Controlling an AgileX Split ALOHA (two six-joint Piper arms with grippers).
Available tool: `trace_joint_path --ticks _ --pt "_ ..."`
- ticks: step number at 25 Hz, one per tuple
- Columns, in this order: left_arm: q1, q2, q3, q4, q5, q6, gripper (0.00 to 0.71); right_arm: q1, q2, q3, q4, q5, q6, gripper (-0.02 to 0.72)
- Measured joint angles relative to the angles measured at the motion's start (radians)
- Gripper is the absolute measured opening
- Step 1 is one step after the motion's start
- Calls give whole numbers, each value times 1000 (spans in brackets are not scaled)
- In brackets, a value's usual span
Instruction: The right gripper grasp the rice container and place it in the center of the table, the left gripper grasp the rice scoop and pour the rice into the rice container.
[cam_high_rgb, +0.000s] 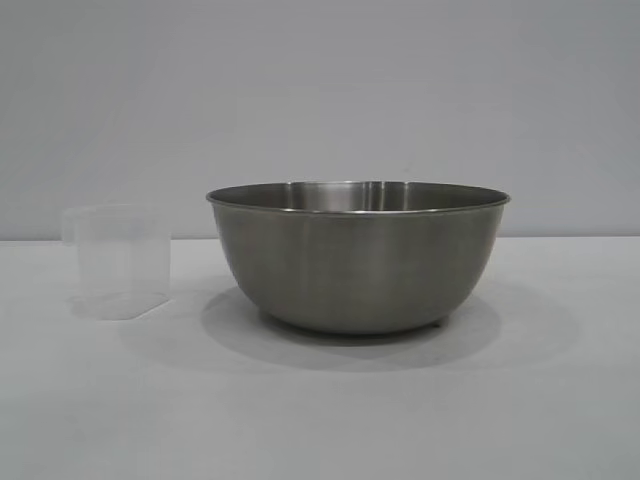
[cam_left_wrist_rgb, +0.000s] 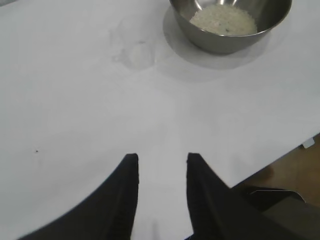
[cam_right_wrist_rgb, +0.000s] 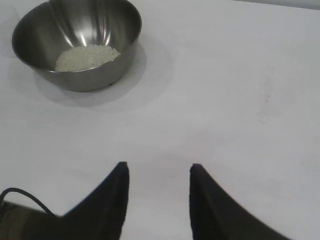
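Both tools, left tool and right tool, hang released over bare tabletop. Rice lies in the steel bowl; the emptied scoop stands beside it. Pouring looks finished, so only parking seems left.

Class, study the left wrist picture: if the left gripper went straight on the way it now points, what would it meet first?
Most likely bare table: the left gripper, open and empty, points down at it. The rice scoop and rice container lie farther on; depth is uncertain.
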Motion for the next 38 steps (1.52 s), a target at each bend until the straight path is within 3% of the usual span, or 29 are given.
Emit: trace_joint_path --ticks 4,14,38 --pt "0 -85 16 0 5 13 191 0 0 0 0 0 0 301" --pt "0 -311 226 0 -38 20 191 0 0 0 0 0 0 301" --pt "0 -315 249 3 -66 20 191 0 0 0 0 0 0 301"
